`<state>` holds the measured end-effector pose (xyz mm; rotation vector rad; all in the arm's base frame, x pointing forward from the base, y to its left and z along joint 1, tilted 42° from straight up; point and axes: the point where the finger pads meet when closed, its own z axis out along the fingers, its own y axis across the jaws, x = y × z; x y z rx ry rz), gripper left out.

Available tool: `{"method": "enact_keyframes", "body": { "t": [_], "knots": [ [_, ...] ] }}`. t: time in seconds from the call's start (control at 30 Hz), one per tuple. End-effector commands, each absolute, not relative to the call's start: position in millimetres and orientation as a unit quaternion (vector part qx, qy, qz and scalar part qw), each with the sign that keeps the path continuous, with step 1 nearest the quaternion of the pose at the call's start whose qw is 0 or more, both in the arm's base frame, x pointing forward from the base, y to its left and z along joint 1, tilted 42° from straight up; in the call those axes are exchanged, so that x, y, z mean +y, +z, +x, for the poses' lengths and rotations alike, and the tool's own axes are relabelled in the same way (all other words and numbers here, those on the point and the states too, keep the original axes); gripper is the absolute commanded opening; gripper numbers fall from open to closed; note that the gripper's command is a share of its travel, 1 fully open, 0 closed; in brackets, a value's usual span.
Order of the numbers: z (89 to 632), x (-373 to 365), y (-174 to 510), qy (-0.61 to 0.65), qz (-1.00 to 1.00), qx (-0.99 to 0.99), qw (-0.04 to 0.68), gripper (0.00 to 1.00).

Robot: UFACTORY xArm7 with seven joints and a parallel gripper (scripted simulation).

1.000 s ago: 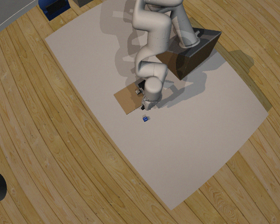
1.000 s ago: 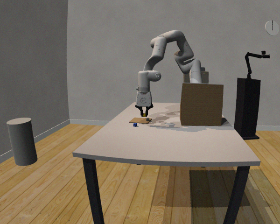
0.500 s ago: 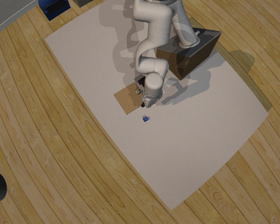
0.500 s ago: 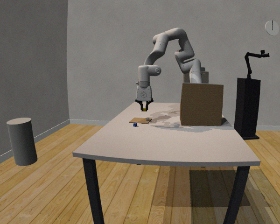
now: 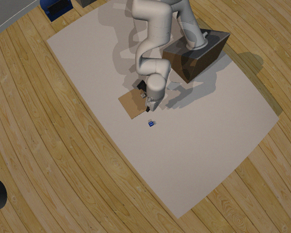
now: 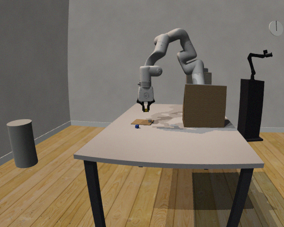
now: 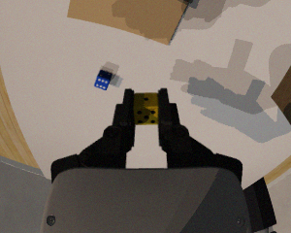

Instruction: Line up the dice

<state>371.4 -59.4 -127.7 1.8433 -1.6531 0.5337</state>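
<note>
- Yellow die (image 6: 146, 110) (image 7: 145, 109): up in the air above the mat (image 5: 132, 104) (image 6: 140, 121) (image 7: 128, 16)'s level, clamped in the gripper (image 6: 146, 111) (image 7: 145, 101), which points straight down
- Blue die (image 5: 151, 123) (image 6: 137, 126) (image 7: 103, 80): off the mat, near it
- Grey die (image 5: 142, 95) (image 6: 149, 120): on the mat
- can't make out any lettering

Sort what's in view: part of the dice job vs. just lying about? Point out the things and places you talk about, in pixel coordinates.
Job:
- yellow die (image 6: 146, 110) (image 7: 146, 110), held in the end effector (image 6: 146, 111) (image 7: 145, 101)
- blue die (image 5: 151, 123) (image 6: 137, 126) (image 7: 103, 81)
- grey die (image 5: 142, 95) (image 6: 149, 120)
- tan mat (image 5: 131, 105) (image 6: 140, 121) (image 7: 102, 12)

Not job:
- grey cylinder (image 6: 22, 144)
- wall clock (image 6: 275, 28)
- black pedestal (image 6: 251, 107) with black arm (image 6: 252, 64)
</note>
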Motion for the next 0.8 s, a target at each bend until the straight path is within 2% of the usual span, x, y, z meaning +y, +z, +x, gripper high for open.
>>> {"method": "enact_keyframes", "body": {
  "t": [0.0, 0.77],
  "knots": [
    [376, -66, -119, 0.168, 0.746, -0.562, 0.314, 0.15],
    [389, -109, -80, 0.047, 0.898, -0.258, 0.353, 0.15]
  ]
}}
